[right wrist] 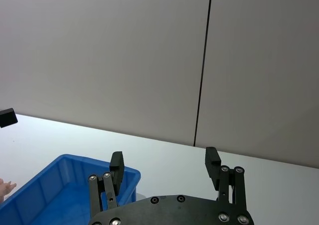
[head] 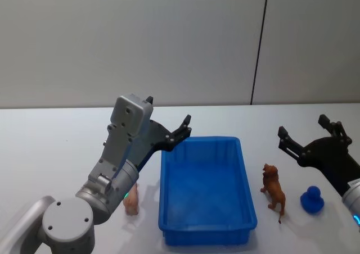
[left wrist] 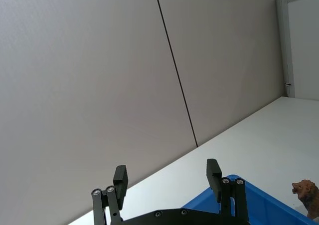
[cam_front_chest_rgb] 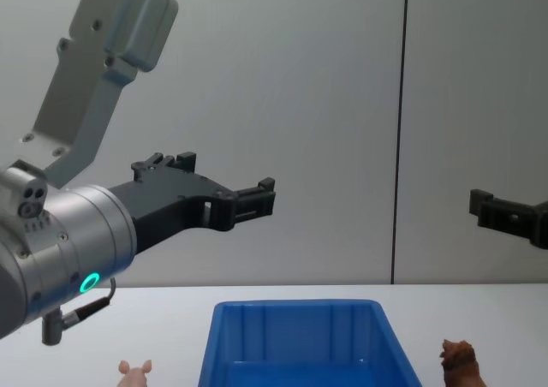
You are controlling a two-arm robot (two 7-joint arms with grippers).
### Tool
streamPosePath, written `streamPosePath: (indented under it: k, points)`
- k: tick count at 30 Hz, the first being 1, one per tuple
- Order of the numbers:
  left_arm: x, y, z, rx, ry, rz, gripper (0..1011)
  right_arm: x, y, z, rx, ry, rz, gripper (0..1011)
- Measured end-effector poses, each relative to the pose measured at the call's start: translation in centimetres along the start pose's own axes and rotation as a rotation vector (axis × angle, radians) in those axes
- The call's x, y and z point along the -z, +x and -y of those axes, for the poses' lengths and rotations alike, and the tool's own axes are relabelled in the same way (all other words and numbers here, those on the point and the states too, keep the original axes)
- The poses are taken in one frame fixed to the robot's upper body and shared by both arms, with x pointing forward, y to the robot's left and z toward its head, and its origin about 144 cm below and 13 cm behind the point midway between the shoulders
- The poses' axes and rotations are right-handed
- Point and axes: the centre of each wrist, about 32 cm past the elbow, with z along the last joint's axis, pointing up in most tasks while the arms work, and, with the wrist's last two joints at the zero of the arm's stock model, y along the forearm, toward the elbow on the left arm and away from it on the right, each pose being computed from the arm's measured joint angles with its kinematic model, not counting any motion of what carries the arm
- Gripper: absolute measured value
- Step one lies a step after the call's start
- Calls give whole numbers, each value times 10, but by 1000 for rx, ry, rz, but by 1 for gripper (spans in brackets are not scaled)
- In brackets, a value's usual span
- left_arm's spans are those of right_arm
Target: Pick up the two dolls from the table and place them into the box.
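Stands unstarted: box [head: 205,200] empty, pink doll [head: 131,201] left of it, brown doll [head: 274,193] and blue doll [head: 311,200] right. Left gripper [head: 167,111], right gripper [head: 302,126] beside it, spread wide, empty.

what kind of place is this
Likely a robot lab bench: flat white tabletop, bare grey wall panels behind, and a bright blue ribbed plastic bin beside a shaggy brown toy figure.

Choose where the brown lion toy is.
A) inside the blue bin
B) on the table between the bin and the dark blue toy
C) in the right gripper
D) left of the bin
B: the brown lion toy stands on the table, right of the blue bin and left of the dark blue toy.
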Motion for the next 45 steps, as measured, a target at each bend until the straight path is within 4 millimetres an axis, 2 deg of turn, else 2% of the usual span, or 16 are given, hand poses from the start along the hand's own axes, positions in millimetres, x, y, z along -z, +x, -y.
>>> streamPosePath:
  k: [24, 45]
  points:
    - [0, 0, 0, 0, 0, 0, 1001, 2, 3, 1, -5, -10, 1, 1001]
    - [0, 0, 0, 0, 0, 0, 1001, 30, 49, 9, -31, -229, 45, 1001]
